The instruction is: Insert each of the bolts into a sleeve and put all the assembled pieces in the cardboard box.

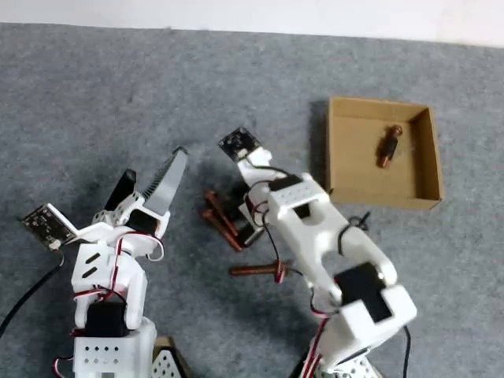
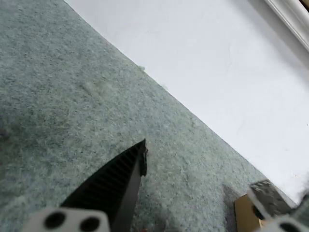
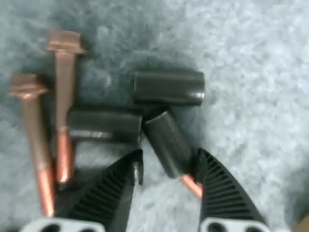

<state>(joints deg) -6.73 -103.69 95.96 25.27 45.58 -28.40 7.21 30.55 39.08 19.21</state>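
While the right gripper [image 3: 169, 154] holds its fingers apart around a black sleeve [image 3: 166, 140], two more sleeves [image 3: 168, 87] and two bolts [image 3: 63, 96] lie just beside it on the mat [image 1: 94, 94]. The left gripper [image 1: 157, 164] has its fingers apart too. One finished piece [image 1: 388, 146] lies in the box [image 1: 378, 197] near the mat's far right corner.

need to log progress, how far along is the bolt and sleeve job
Done: one assembled piece lies in the cardboard box. In hand: right gripper open around a sleeve. To do: two bare bolts, two more sleeves, plus another bolt.
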